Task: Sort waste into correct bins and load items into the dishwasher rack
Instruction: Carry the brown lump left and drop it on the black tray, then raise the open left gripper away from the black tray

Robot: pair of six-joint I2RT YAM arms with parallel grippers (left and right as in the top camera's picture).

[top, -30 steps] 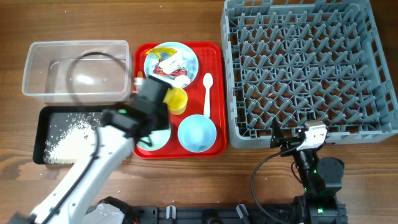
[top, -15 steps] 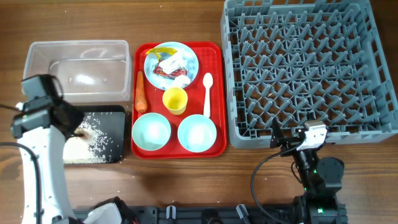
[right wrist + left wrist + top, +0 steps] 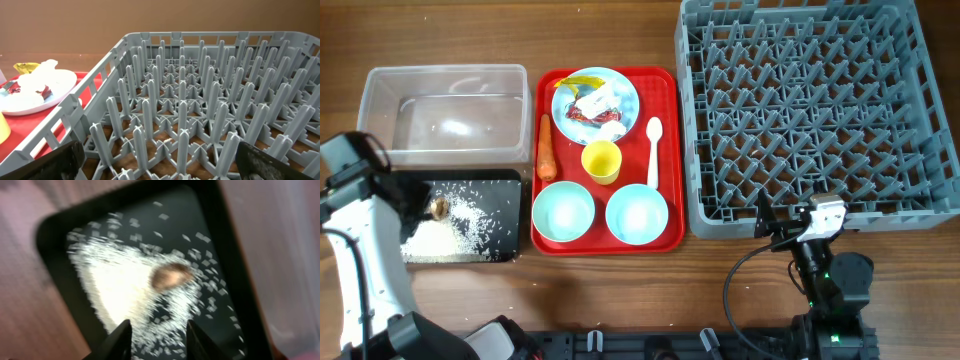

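1. The red serving tray (image 3: 668, 85) sat on the wooden tabletop (image 3: 620, 30), and every place below is given from it
2. On the far part of the serving tray lay the light blue plate (image 3: 631, 100), carrying a yellow wrapper (image 3: 582, 80), a red-white wrapper (image 3: 586, 113) and crumpled white tissue (image 3: 611, 130)
3. The orange carrot (image 3: 546, 148) lay lengthwise along the serving tray's left edge, the yellow cup (image 3: 601, 161) stood upright near its middle, and the white spoon (image 3: 653, 150) lay lengthwise towards its right edge
4. The two light blue bowls (image 3: 563, 212) (image 3: 637, 212) stood side by side, mouths up, on the near part of the serving tray
5. Just beside the serving tray's left edge sat the clear tub (image 3: 445, 70) at the far end and the black tray (image 3: 512, 190) at the near end
6. The black tray held scattered white rice (image 3: 445, 230) and the brown lump (image 3: 438, 208), which rested on the grains
7. The grey rack (image 3: 810, 110) stood just beside the serving tray's right edge
8. The left claw (image 3: 160, 342) hung over the black tray, well left of the serving tray, fingers parted and gripping nothing; its view was blurred
9. The right claw (image 3: 167, 167) sat at the rack's near wall, right of the serving tray, fingers spread wide and empty
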